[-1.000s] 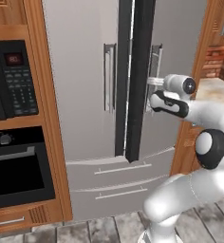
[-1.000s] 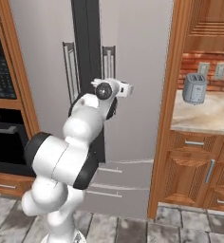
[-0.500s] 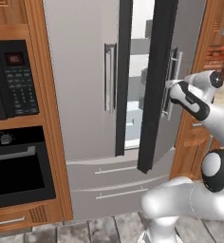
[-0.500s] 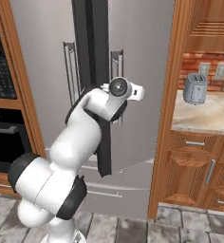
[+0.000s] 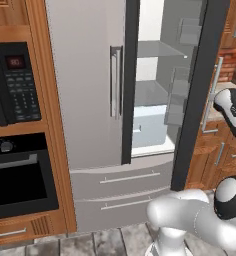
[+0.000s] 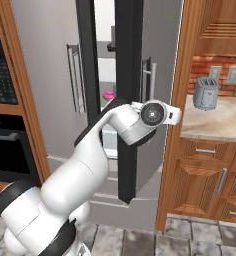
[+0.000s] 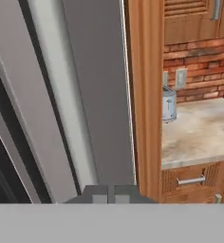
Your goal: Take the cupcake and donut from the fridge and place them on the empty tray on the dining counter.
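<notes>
Left base view puts the fridge [image 5: 97,90] across the middle, its left door shut and its right door [image 5: 197,90] swung out edge-on at about 2 o'clock, baring a white interior with grey shelves. The arm rises from 5 o'clock, bends at a dark elbow joint and reaches up to 3 o'clock, where its wrist sits just beside the door's bar handle [image 5: 210,95].

Right base view shows the arm sweeping from 7 o'clock up to the centre, forearm slanting up to the right, with the wrist joint pressed near the open door's outer face [image 6: 155,100]. Through the gap between the doors, at about 10 o'clock from the wrist, the pink donut [image 6: 108,94] lies on a shelf inside the fridge. The cupcake cannot be made out. A toaster [image 6: 206,93] stands on the wall counter [image 6: 215,122] at 3 o'clock.

Hand view has the gripper [image 7: 110,191] at 6 o'clock, its two tips drawn together with nothing seen between them, facing the grey door edge and the wooden cabinet side [image 7: 144,95].
</notes>
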Controlling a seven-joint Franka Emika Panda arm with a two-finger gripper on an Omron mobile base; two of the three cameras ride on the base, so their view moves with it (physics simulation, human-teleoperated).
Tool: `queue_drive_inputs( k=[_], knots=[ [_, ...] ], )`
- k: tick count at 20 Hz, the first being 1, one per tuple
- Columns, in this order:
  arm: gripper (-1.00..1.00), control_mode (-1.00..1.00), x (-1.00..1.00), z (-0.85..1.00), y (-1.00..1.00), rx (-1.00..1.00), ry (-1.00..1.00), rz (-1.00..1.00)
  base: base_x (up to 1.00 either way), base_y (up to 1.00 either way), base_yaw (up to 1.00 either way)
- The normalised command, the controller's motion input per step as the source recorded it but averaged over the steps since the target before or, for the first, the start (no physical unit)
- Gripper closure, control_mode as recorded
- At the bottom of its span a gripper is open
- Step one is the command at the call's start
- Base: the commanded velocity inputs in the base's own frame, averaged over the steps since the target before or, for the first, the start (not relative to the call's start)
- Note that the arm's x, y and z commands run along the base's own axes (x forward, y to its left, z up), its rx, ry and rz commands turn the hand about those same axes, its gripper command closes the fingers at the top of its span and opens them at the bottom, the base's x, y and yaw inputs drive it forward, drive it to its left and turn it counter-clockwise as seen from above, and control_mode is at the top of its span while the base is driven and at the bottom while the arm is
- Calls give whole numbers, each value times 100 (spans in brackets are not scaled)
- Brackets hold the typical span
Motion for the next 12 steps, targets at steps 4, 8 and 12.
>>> queue_drive_inputs(
  k=[4, 8, 12],
  knots=[
    [-100, -100, -39, 0, -54, 0, -7, -16, 0, 0, 0],
    [-100, -100, -89, 26, -11, -1, -8, -1, 0, 0, 0],
    [-100, -100, -100, 48, 19, -10, -12, 21, 0, 0, 0]
  ],
)
